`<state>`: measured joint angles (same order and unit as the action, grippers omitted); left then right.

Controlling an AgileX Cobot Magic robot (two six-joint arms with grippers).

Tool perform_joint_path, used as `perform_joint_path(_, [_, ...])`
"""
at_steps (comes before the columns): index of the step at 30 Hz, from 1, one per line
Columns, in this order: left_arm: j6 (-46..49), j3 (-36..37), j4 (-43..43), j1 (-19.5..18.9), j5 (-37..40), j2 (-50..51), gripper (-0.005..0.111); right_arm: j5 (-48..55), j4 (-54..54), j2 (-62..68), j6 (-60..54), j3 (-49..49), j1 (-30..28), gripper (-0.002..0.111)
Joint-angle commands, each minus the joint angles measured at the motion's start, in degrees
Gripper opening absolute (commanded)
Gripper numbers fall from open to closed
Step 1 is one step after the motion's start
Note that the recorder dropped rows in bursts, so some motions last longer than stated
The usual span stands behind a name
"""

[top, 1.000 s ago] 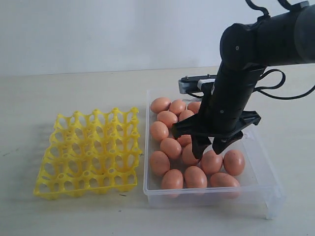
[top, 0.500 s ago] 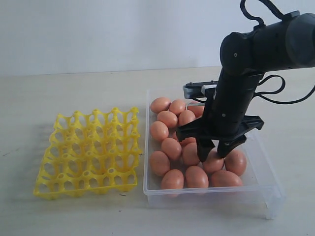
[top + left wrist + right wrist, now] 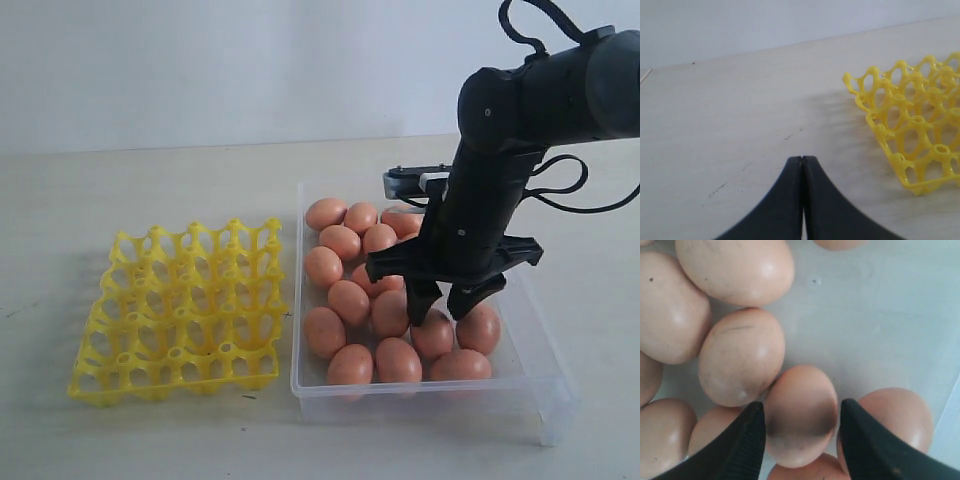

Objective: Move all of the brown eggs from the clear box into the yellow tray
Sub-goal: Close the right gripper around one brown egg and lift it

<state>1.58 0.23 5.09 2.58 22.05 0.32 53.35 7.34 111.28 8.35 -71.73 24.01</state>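
The right gripper (image 3: 442, 312) hangs over the near right part of the box (image 3: 500, 402), its jaws wide and set to either side of one egg (image 3: 800, 415); nothing is gripped yet. The main risk is crowding: this egg touches neighbours, and a finger pushed down beside it could land on a neighbouring shell, crack it or shove the cluster. Squeezing too hard would break the egg, and too light a grip on a smooth oval could let it slip during the lift. All the eggs (image 3: 350, 300) lie in the box, packed toward its left and near walls, with bare floor along the right wall. The tray (image 3: 180, 300) sits just beside the box's left wall, every cup empty, so any cup is free, but the load must clear the box rim first. The left gripper (image 3: 802, 160) is closed and empty over the tabletop (image 3: 150, 180), near a tray corner.
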Motion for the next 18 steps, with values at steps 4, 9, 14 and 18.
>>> perform_joint_path(4, [-0.3, -0.2, -0.1, 0.3, -0.4, -0.3, 0.0, -0.1, 0.5, 2.8, -0.3, -0.2, -1.4, 0.046])
perform_joint_path(9, [-0.3, -0.2, -0.1, 0.3, -0.4, -0.3, 0.0, -0.7, 1.4, 4.3, -0.8, -0.2, -1.4, 0.046])
perform_joint_path(14, [-0.3, -0.2, -0.1, 0.3, -0.4, -0.3, 0.0, -0.4, 1.5, 6.0, -1.2, -0.1, -1.4, 0.046])
perform_joint_path(18, [-0.3, -0.2, -0.1, 0.3, -0.4, -0.3, 0.0, 0.0, 1.8, 7.3, -1.7, -0.1, -1.4, 0.046])
